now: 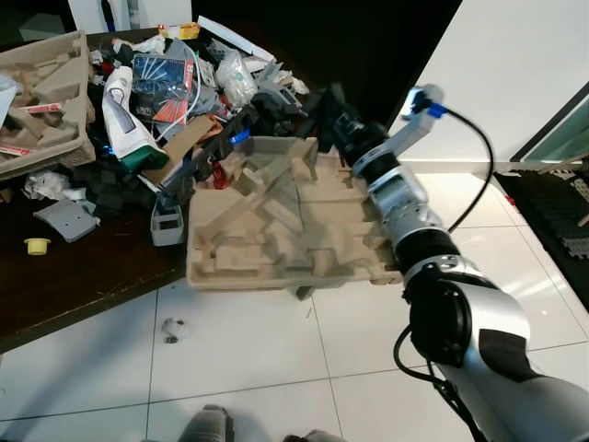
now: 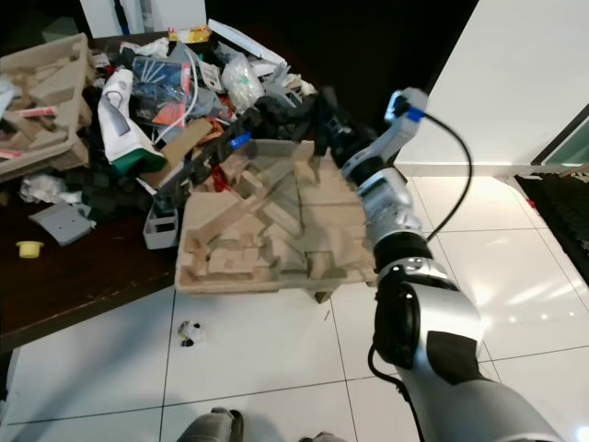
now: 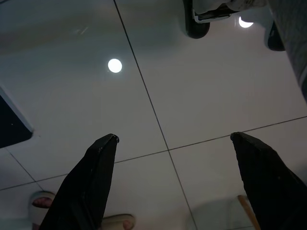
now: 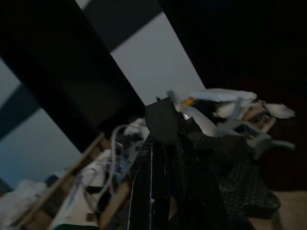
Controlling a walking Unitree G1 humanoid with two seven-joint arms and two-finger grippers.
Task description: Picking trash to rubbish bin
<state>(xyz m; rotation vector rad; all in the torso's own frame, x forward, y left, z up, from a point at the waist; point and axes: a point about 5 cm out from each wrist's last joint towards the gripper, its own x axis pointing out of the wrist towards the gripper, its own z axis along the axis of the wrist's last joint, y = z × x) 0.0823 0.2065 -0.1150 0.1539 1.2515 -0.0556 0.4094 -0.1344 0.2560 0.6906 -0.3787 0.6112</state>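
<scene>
Trash (image 1: 175,101) lies heaped on the dark desk (image 1: 74,285) across the upper left of the frame: crumpled plastic, printed packets, black foam and grey plastic bits. A moulded pulp tray (image 1: 276,221), tan, matte and ribbed with blocky ridges and hollows, sits at frame centre with its near edge hanging past the desk edge over the glossy white floor tiles (image 1: 248,341). A 2nd pulp tray (image 1: 41,101) of the same material rests at the far left. A small yellow cap (image 1: 37,245) lies alone on the desk at left.

The right arm reaches from the lower right diagonally up to the tray's far right corner. The right claw (image 1: 324,115) sits at that corner, against the black foam behind it. In the right wrist view its 2 fingers (image 4: 165,182) are pressed together, clenched on a thin dark flap (image 4: 163,120); what the flap belongs to cannot be told.

The left claw (image 3: 175,143) hangs over the floor tiles, fingers spread wide, released.
</scene>
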